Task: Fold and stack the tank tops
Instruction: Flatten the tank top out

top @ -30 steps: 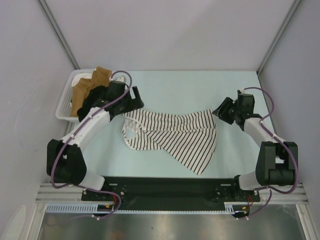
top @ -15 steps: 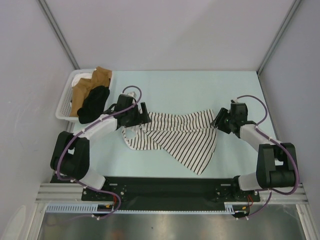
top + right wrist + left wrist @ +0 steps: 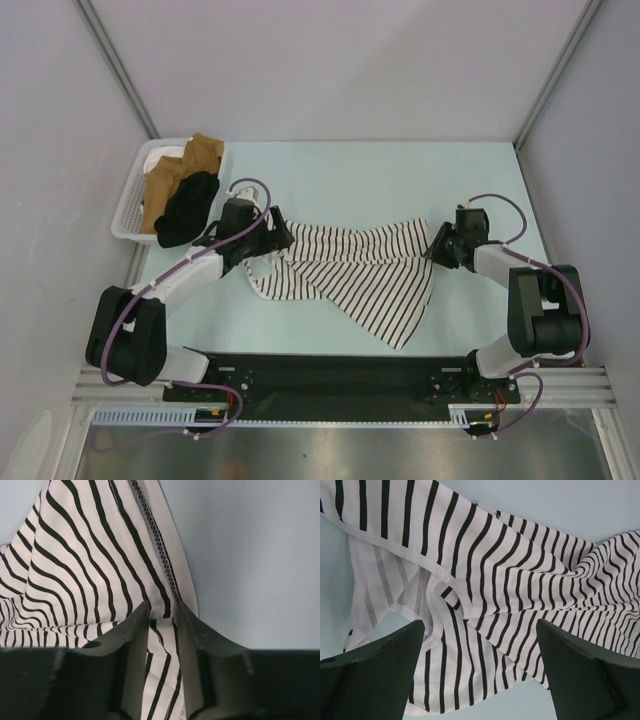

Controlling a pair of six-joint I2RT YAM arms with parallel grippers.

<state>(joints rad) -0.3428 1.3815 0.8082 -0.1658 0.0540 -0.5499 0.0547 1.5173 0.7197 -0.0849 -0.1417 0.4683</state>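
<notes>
From my seat the overhead view is bright and even, lit softly from above, with only faint shadows under the arms (image 3: 190,270) on the pale table (image 3: 360,180). A dull sheen sits on the metal strip (image 3: 330,452) at the bottom. Both wrist views are sharp on the striped tank top (image 3: 510,580), while the dark fingers (image 3: 125,665) near each lens look slightly soft.

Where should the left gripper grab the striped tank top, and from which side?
Probably the strap edge at the left end of the striped tank top, from above: cloth bunches into a fold there, under the open left gripper, while the right gripper pinches the opposite hem.
</notes>
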